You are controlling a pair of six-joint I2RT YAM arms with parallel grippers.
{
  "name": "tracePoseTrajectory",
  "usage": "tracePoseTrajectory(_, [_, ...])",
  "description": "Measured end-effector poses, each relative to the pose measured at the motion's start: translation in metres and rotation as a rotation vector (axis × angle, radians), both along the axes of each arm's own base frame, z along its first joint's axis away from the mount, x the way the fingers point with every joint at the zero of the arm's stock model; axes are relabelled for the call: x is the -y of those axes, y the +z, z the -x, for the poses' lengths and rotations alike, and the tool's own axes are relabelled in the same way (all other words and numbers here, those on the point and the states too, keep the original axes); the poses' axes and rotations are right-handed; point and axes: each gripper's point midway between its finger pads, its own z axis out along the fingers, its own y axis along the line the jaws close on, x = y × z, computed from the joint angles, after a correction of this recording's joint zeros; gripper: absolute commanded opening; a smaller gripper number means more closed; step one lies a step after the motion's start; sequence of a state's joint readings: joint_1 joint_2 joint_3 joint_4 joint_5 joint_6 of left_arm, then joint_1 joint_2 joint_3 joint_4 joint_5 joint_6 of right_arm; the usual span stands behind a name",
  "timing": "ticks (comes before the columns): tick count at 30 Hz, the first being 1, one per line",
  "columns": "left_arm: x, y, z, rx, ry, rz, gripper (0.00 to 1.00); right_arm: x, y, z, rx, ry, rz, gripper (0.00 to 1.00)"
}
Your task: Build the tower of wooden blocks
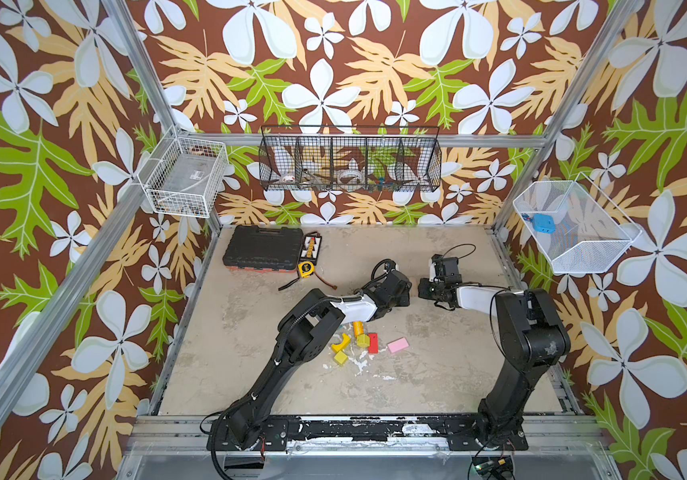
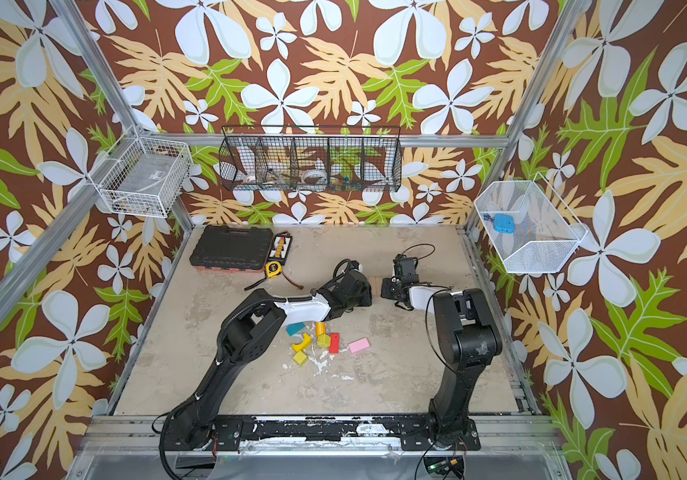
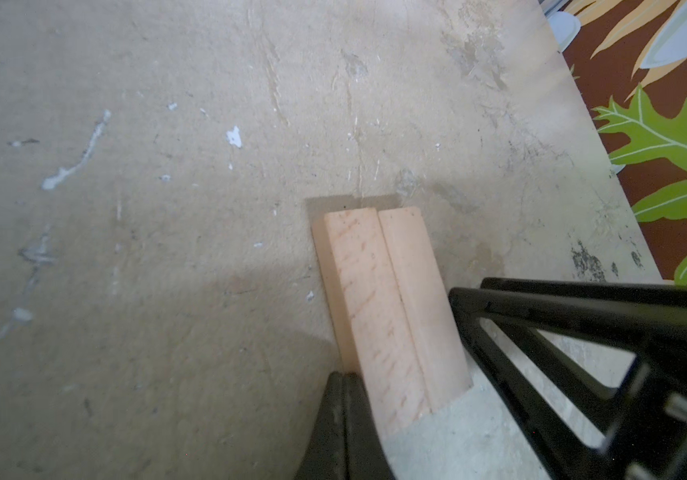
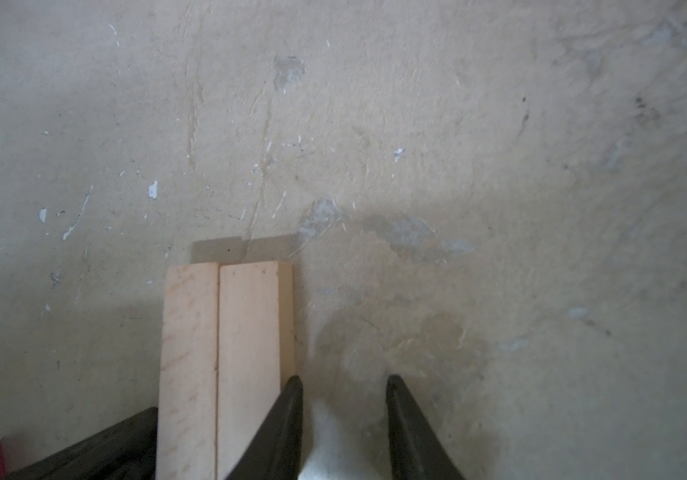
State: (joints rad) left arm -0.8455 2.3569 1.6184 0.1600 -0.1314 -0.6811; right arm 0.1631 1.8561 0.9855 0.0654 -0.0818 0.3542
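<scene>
Black case (image 1: 258, 248), yellow tape measure (image 1: 305, 269)

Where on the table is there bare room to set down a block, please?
Bare table lies between the pink block and the front rail, and beyond the right gripper at the back right. Crowded: the loose blocks by the left arm and the tan planks.

— Any writing you can read?
— None. The yellow tape measure (image 1: 304, 269), far left on the surface, has a dark patch on its face, too small to make out.
— And the black tool case (image 1: 258, 249) just beside it?
— Nothing legible on its lid.
</scene>
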Motion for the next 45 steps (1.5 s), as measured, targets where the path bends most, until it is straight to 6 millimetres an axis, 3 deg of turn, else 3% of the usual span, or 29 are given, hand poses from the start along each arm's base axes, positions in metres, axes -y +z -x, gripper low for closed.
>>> tracePoseTrajectory(10, [-0.014,0.004,0.003,0.003,0.032,-0.041,0.19,0.003,0.001,0.008,-0.001,-0.009,0.005,0.41])
tracePoseTrajectory(16, [-0.024,0.019,0.009,0.012,0.04,-0.05,0.3,0.008,0.003,0.016,0.002,-0.029,0.016,0.44])
tracePoseTrajectory(21, [-0.046,0.062,0.019,0.064,0.043,-0.051,0.34,0.016,0.009,0.023,0.027,-0.06,0.008,0.47])
tracePoseTrajectory(24, [-0.074,0.104,0.031,0.129,0.072,-0.038,0.39,0.024,0.017,0.029,0.06,-0.088,0.015,0.5])
tracePoseTrajectory(30, [-0.156,0.174,0.058,0.279,0.179,-0.032,0.45,0.032,0.033,0.04,0.136,-0.134,0.017,0.52])
tracePoseTrajectory(35, [-0.261,0.2,0.081,0.392,0.39,-0.079,0.58,0.039,0.043,0.046,0.191,-0.163,0.02,0.62])
tracePoseTrajectory(37, [-0.305,0.199,0.09,0.427,0.492,-0.1,0.6,0.04,0.048,0.049,0.213,-0.172,0.015,0.65])
tracePoseTrajectory(41, [-0.396,0.173,0.108,0.432,0.708,-0.17,0.61,0.041,0.055,0.054,0.25,-0.177,0.004,0.68])
tracePoseTrajectory(43, [-0.432,0.16,0.117,0.419,0.799,-0.19,0.63,0.041,0.057,0.056,0.264,-0.177,0.001,0.68])
tracePoseTrajectory(45, [-0.453,0.152,0.126,0.404,0.862,-0.194,0.64,0.041,0.061,0.058,0.28,-0.176,-0.004,0.68])
